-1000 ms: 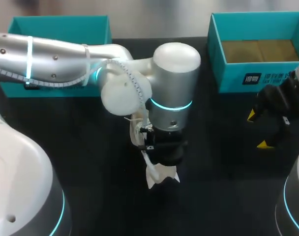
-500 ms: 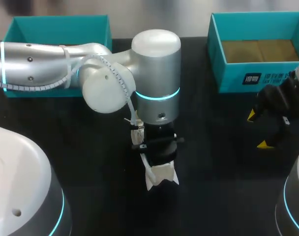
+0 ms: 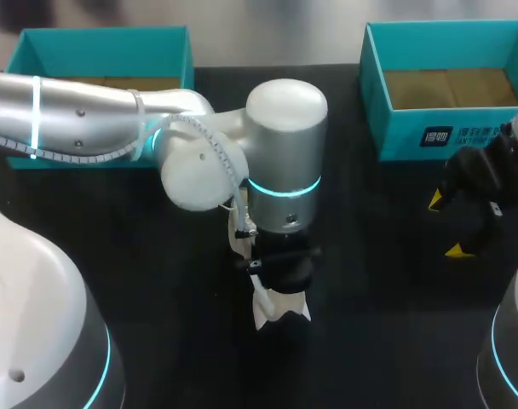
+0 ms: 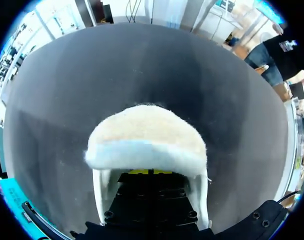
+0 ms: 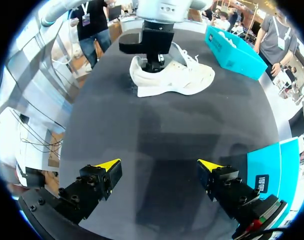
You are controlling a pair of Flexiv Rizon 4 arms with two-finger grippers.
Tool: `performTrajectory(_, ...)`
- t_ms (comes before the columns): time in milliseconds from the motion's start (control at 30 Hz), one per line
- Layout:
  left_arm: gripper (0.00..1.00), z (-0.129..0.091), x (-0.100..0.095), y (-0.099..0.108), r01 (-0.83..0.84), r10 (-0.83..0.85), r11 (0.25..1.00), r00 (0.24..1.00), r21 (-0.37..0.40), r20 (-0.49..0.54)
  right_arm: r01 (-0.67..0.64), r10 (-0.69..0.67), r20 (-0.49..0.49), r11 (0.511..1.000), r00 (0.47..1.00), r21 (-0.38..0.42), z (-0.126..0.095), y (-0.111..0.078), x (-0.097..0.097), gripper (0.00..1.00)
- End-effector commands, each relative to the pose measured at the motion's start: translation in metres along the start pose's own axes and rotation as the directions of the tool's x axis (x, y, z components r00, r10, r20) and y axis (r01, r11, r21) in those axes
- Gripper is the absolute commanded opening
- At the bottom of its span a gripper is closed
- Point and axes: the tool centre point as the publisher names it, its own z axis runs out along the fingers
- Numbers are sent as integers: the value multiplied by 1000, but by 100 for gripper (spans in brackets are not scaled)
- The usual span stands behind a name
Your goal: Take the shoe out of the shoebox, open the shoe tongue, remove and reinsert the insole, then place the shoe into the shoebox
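Observation:
A white sneaker (image 5: 178,76) lies on its sole on the black table (image 3: 157,281), mid-table. My left gripper (image 3: 278,288) points straight down into the shoe's opening at the heel end. In the left wrist view the fuzzy heel collar (image 4: 147,135) lies just ahead of the left gripper (image 4: 149,172), whose yellow tips are pressed together inside the shoe. I cannot see whether anything thin is pinched between them. My right gripper (image 3: 447,225) hangs open and empty at the right side, well apart from the shoe.
A teal shoebox (image 3: 387,128) with a brown cardboard floor stands at the back right, close behind my right gripper (image 5: 159,166). Another teal box (image 3: 101,47) stands at the back left, partly behind my left arm.
My left arm's wrist swung a little to the left and then back right while its gripper stayed in the shoe's heel. The shoe and my right arm have kept still.

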Motion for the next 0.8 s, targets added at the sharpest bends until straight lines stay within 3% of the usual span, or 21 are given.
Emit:
performTrajectory(33,0,4,-4,8,6,-4,999,999,-53,40,-1,1,0,1000,1000,3,0,1,0,100)
performTrajectory(300,0,-26,7,2,-42,43,999,997,-28,60,-1,1,0,1000,1000,3,0,1,0,100)
performTrajectory(400,0,-28,10,1,-52,52,999,999,-15,9,-1,1,0,1000,1000,3,0,1,0,100)
performTrajectory(533,0,-12,2,7,-40,34,998,992,-50,-123,-1,1,0,1000,1000,3,0,1,0,100)
performTrajectory(800,0,22,-10,17,-11,4,997,996,-83,-85,-1,1,0,1000,1000,3,0,1,0,100)
